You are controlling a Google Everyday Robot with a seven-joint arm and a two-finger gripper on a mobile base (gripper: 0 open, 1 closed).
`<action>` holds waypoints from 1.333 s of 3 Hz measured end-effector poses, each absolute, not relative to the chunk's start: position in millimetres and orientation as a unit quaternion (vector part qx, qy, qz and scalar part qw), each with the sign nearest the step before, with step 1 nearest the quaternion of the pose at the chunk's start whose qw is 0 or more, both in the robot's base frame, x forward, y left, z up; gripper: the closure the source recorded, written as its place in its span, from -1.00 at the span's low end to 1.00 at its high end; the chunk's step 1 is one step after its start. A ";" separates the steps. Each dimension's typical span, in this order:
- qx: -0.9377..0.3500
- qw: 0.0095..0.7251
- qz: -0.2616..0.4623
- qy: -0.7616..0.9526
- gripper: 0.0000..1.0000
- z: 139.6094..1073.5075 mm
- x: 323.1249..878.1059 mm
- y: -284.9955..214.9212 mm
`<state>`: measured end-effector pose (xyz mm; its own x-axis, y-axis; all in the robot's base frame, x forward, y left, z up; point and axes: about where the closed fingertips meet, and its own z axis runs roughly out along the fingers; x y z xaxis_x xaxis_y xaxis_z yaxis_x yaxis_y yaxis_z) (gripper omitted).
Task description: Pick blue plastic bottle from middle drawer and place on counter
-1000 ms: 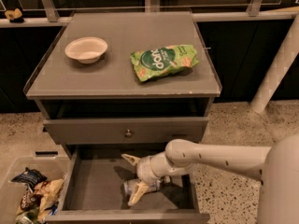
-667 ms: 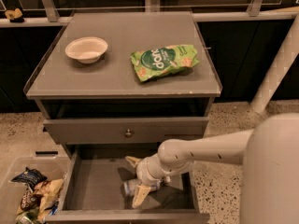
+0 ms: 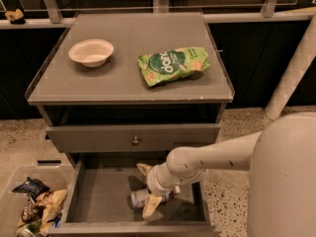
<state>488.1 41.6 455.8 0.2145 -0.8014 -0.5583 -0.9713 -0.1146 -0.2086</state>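
Observation:
The blue plastic bottle (image 3: 138,198) lies on its side on the floor of the open middle drawer (image 3: 101,194), near the front right. My gripper (image 3: 147,188) reaches down into the drawer from the right. Its two pale fingers are spread, one finger (image 3: 144,169) behind the bottle and the other finger (image 3: 150,207) in front of it, so the bottle's middle sits between them. The wrist hides part of the bottle. The counter (image 3: 113,78) is the grey cabinet top above.
A white bowl (image 3: 91,52) and a green snack bag (image 3: 173,65) sit on the counter. The closed upper drawer front with a round knob (image 3: 135,141) overhangs the open drawer. A clear bin with snack bags (image 3: 34,206) stands on the floor at left. My arm fills the right side.
My arm's shoulder and forearm have swung closer and fill more of the right side. The gripper has shifted slightly right over the bottle; its fingers stay spread.

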 end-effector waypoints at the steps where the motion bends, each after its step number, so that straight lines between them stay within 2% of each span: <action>1: -0.715 0.285 0.162 0.618 -1.00 444.4 495.5 25.7; 2: -0.695 0.297 0.150 0.638 -1.00 431.0 513.5 0.8; 4: -0.685 0.292 0.176 0.644 -1.00 404.2 520.4 -3.8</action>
<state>520.4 -3.8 404.2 0.1077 -0.7793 -0.6174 -0.9850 0.0008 -0.1728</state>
